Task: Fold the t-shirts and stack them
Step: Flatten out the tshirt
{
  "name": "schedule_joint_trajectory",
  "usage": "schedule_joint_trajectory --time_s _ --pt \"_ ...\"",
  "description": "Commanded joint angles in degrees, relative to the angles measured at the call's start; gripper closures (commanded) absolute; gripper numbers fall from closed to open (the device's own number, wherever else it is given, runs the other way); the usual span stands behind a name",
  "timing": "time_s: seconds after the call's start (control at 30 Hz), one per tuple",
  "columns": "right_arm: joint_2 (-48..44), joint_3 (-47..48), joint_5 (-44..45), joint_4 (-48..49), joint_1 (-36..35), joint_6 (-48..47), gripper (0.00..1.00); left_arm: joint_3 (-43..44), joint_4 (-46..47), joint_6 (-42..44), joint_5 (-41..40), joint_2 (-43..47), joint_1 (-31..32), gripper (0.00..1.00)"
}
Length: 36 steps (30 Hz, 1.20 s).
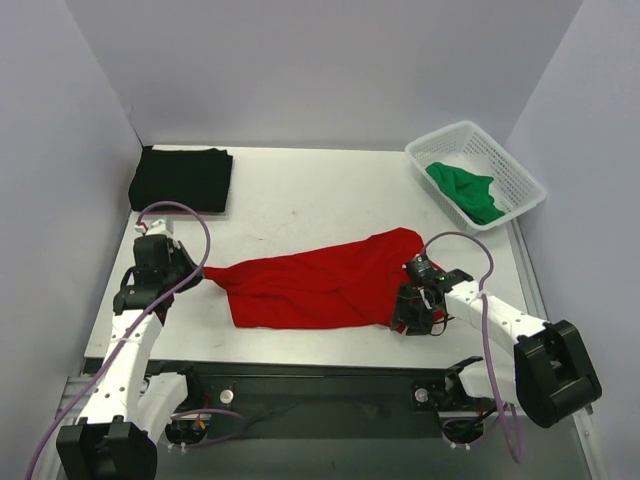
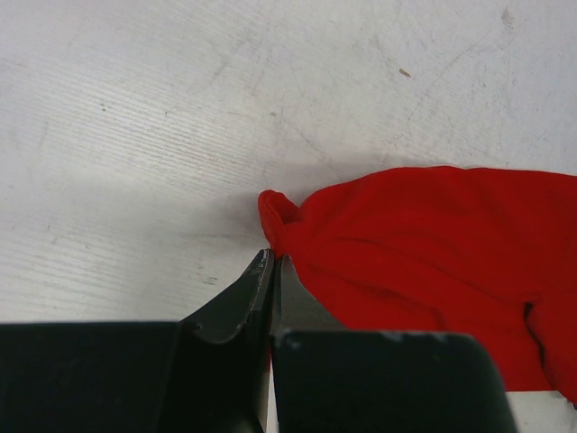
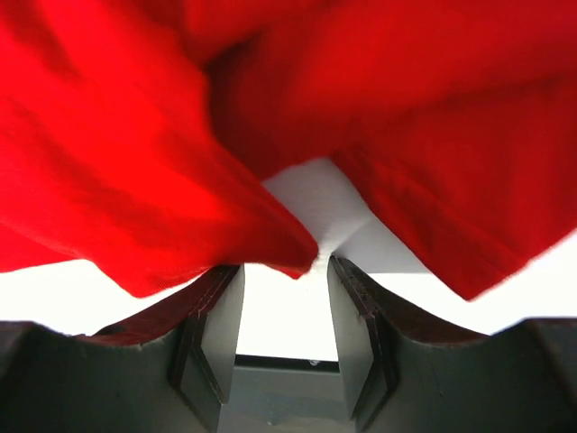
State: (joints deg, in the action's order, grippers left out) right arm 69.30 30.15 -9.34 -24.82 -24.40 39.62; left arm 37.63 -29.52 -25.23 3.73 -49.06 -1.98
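Note:
The red t-shirt (image 1: pixel 320 280) lies crumpled and stretched across the table's near middle. Its left end narrows to a point at my left gripper (image 1: pixel 200 274). In the left wrist view that gripper (image 2: pixel 272 258) is shut, with a bunched corner of the red t-shirt (image 2: pixel 415 244) pinched at its tips. My right gripper (image 1: pixel 408 312) sits at the shirt's right end. Its jaws (image 3: pixel 284 266) stand open, a corner of red cloth (image 3: pixel 135 180) reaching between the fingertips with nothing clamped. A black t-shirt (image 1: pixel 182 178) lies folded at the back left. A green t-shirt (image 1: pixel 465 190) is heaped in the basket.
A white mesh basket (image 1: pixel 480 133) stands at the back right corner. Grey walls close in the table on the left, back and right. Bare white table (image 1: pixel 320 190) shows between the black t-shirt and the basket.

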Motion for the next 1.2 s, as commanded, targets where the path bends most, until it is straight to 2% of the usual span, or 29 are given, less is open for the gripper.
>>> schedule_joint_trajectory --time_s 0.0,0.1,0.2,0.23,0.3,0.53,0.73,0.97,1.17 --pt "3.29 -0.62 2.57 4.25 -0.82 -0.15 0.58 0.25 0.25 0.54 0.23 0.98 -0.31 1.00" --pt "4.79 -0.36 3.63 4.69 -1.17 -0.42 0.62 0.17 0.34 0.54 0.23 0.98 -0.31 1.00" --pt "6.11 -0.18 3.54 4.60 -1.17 -0.50 0.76 0.17 0.34 0.54 0.05 0.89 -0.31 1.00" --pt "6.11 -0.18 3.28 4.52 -1.09 -0.59 0.88 0.17 0.51 0.54 0.05 0.81 -0.31 1.00" --pt "5.59 -0.09 3.10 4.17 -1.17 -0.33 1.00 0.17 0.51 0.62 0.05 0.72 -0.31 1.00" --pt "-0.38 4.91 2.84 -1.80 -1.09 -0.24 1.00 0.95 0.43 0.80 -0.03 0.45 -0.31 1.00" --pt "-10.14 18.43 6.00 -10.68 -0.65 -1.12 1.00 6.31 0.86 -2.18 -0.47 0.19 -0.31 1.00" --pt "-7.96 42.68 12.68 -16.66 4.09 -9.19 1.00 20.98 6.93 -4.91 1.54 -7.35 -0.13 1.00" --pt "-5.67 65.97 19.44 -17.11 6.12 -16.23 1.00 41.01 8.24 -5.26 2.95 -10.71 -0.22 1.00"
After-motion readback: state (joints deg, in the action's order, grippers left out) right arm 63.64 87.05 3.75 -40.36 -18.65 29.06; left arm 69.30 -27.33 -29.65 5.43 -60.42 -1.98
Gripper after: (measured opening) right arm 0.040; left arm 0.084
